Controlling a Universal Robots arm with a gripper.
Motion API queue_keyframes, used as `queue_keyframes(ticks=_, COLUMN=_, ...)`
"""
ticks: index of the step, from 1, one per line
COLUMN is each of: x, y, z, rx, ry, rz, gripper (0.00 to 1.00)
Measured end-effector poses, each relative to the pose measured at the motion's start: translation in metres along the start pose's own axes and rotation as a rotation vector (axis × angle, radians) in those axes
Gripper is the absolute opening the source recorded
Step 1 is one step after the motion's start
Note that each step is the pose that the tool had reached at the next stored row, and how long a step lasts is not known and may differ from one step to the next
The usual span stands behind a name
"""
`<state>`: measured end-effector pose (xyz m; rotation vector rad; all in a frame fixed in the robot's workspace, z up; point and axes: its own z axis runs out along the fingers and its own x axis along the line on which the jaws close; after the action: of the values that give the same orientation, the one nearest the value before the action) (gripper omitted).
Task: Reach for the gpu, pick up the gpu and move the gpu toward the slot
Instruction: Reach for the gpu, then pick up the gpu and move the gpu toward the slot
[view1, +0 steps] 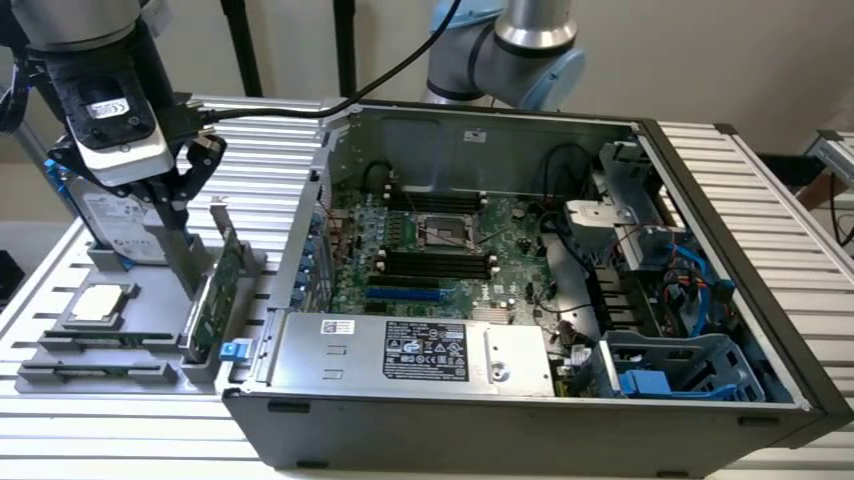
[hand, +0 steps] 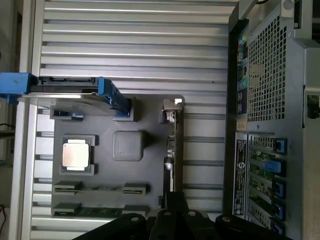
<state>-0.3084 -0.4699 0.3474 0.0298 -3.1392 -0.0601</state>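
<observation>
One gripper (view1: 180, 215) near upright gpu (view1: 214, 290), gray tray (hand: 150, 170) (slatted metal table (view1: 267, 150)), pale wall (view1: 694, 50)

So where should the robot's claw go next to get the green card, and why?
Probably straight down a little, onto the gpu. The gripper looks lined up over the card's top edge, and the card stands on edge in the gray holder, not lifted yet.

A slatted aluminium table (view1: 787, 200) carries a grey parts holder (hand: 100, 175) beside an open computer case (view1: 534, 430).
</observation>
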Motion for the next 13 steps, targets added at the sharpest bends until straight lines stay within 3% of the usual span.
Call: queue_keyframes(ticks=13, x=0.0000, y=-0.0001, z=0.0001, rx=0.0000, ry=-0.0002, rz=0.000, gripper=0.11)
